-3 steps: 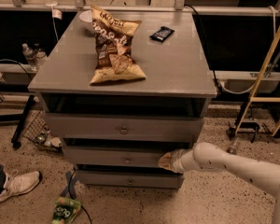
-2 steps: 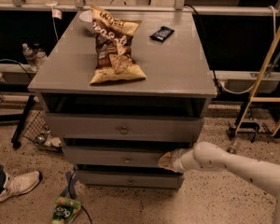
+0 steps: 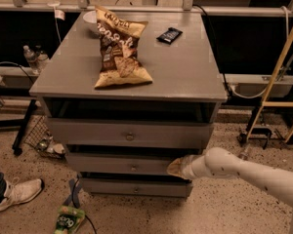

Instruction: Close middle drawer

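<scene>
Middle drawer (image 3: 117,165) below bench (image 3: 185,77) front edge, second front down, slightly pulled out; hand (image 3: 178,167) against its panel under bench's front-right corner, closed; drawer likely rigid wood, slides stiffly; no grip needed, push flat panel nearer knob (image 3: 133,168) to avoid skewing.

One high camera, facing the front of the cabinet (image 3: 185,67).
It looks down from nearby; the gripper (image 3: 177,167) sits low, right of centre, at the middle drawer (image 3: 102,164).
</scene>
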